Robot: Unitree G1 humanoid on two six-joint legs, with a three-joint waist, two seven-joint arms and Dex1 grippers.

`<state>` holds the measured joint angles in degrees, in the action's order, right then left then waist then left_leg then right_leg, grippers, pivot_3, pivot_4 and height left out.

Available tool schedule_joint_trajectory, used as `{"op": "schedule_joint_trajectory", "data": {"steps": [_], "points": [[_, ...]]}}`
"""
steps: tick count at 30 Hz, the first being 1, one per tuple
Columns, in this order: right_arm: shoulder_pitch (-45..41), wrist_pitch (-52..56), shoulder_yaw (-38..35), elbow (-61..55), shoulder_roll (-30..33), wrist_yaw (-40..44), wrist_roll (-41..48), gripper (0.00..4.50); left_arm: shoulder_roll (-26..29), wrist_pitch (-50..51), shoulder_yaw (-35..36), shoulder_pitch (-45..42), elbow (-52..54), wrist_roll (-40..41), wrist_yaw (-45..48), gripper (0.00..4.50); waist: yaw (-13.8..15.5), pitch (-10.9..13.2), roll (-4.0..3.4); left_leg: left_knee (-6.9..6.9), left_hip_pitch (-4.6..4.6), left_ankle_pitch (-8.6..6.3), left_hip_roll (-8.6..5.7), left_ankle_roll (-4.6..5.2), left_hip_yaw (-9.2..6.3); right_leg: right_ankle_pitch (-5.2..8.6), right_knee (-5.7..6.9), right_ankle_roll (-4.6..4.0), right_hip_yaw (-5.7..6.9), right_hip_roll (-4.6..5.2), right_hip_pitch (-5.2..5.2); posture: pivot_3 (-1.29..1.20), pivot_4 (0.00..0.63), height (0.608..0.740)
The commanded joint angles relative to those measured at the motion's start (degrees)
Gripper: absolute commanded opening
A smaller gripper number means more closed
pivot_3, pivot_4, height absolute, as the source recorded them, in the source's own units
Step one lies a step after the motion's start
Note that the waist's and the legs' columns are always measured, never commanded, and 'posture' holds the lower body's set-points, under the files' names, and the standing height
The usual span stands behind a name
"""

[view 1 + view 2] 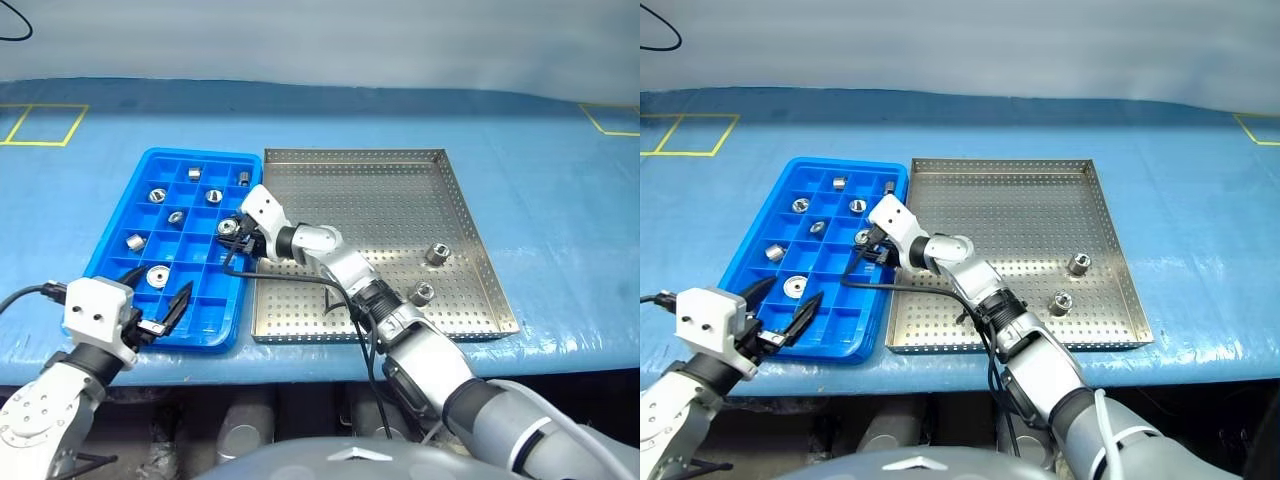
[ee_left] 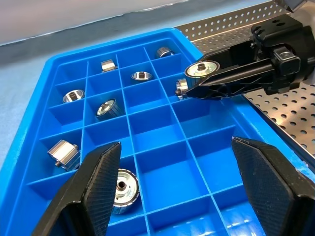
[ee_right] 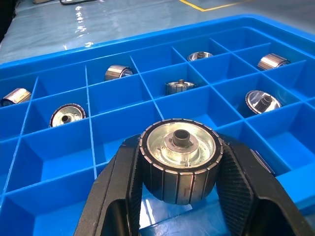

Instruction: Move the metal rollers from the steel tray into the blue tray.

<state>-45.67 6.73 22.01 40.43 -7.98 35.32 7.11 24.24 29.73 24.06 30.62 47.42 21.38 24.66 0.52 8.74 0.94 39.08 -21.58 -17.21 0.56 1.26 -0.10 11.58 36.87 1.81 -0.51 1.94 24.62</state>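
blue cloth-covered table (image 1: 560, 260) carries everything, yellow tape marks (image 1: 45, 125) at its far corners. steel tray (image 1: 400, 180), grey perforated sheet with low rims, sits on the robot's right, touching or just beside the blue tray (image 1: 215, 325) on its left. blue tray has a grid of square compartments, most of them bare.

right arm reaches across the steel tray's near left corner toward the blue tray. right gripper (image 3: 179, 169) is clamped on one metal roller (image 3: 178, 164), ribbed side against both black fingers (image 3: 236, 187), flat face with centre hole up, held over the right-hand columns of the blue tray about mid-length, above the compartments, not resting in one. same held roller seen from the left wrist view (image 2: 202, 69), with another roller (image 2: 181, 87) in the compartment just under it.

left gripper (image 1: 155, 300) hovers over the near left corner of the blue tray, jaws spread wide, nothing between them.

metal rollers: two remain on the steel tray, well apart from the gripper, one near the right rim (image 1: 436, 253), one closer to the near rim (image 1: 422, 293), both upright. several already lie in blue tray compartments, mostly far and left side: a big one near the left gripper (image 1: 157, 277), one on its side (image 1: 135, 241), others at (image 1: 156, 195), (image 1: 195, 173), (image 1: 214, 196), (image 1: 176, 217), (image 1: 244, 178).
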Motion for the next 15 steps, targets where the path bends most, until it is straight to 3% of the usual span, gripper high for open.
{"op": "schedule_joint_trajectory", "data": {"steps": [1, 7, 15], "points": [[-5.66, -2.58, 0.1, 2.46, -10.63, 0.48, -0.16, 1.72, 0.02, -0.52, -0.72, 0.33, 2.48, 0.09, -0.41, 3.92, 0.19, 0.0, 0.0, 0.0, 0.0, 0.0, 0.0, -0.01, -0.01, 0.0, 0.0, 0.0, 0.0, 0.0, 0.0, 0.17, 0.15, 0.74], [-6.77, -4.52, 1.05, 5.54, -12.25, 2.42, -0.34, 1.72, -0.84, -0.5, -2.19, 2.34, 3.34, -1.19, -2.15, 3.92, 0.47, -0.01, 0.0, 0.0, 0.03, 0.01, 0.0, -0.01, -0.03, 0.01, 0.01, -0.01, 0.0, -0.01, -0.03, 0.22, 0.15, 0.74], [-7.26, -6.44, 2.33, 7.27, -13.4, 4.48, -0.46, 1.72, -10.35, -2.92, 3.12, 3.45, 4.58, -2.54, -12.1, 3.92, 1.84, -0.01, 0.01, -0.02, 0.04, 0.02, 0.01, -0.03, -0.09, 0.01, 0.01, 0.0, 0.03, -0.03, -0.05, 0.33, 0.15, 0.74]]}}
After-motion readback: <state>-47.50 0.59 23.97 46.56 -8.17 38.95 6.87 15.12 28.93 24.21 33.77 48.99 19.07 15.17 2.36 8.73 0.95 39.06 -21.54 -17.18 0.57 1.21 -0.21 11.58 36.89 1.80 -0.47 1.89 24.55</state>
